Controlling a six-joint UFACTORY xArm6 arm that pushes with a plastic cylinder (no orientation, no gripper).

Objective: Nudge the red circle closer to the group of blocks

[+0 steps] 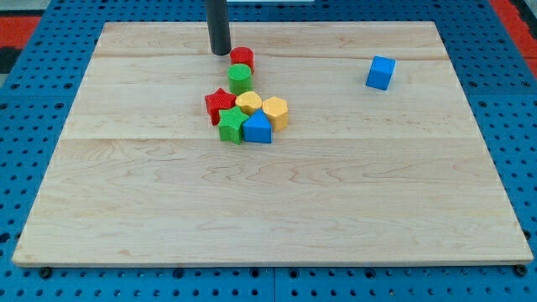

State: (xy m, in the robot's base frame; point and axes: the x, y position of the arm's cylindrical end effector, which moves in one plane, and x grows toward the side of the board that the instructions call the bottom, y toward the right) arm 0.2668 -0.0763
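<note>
The red circle [242, 58] stands near the view's top, just above the green circle [240, 79] and touching it. Below them is a tight group: a red star [219, 104], a yellow heart-like block [248, 103], a yellow hexagon [275, 111], a green star [231, 124] and a blue block with a pointed top [258, 128]. My tip [220, 52] rests on the board just left of the red circle, close to it or touching it. The dark rod rises out of the view's top.
A blue cube [380, 72] sits alone at the view's upper right. The wooden board [268, 210] lies on a blue perforated table. Its top edge runs behind the rod.
</note>
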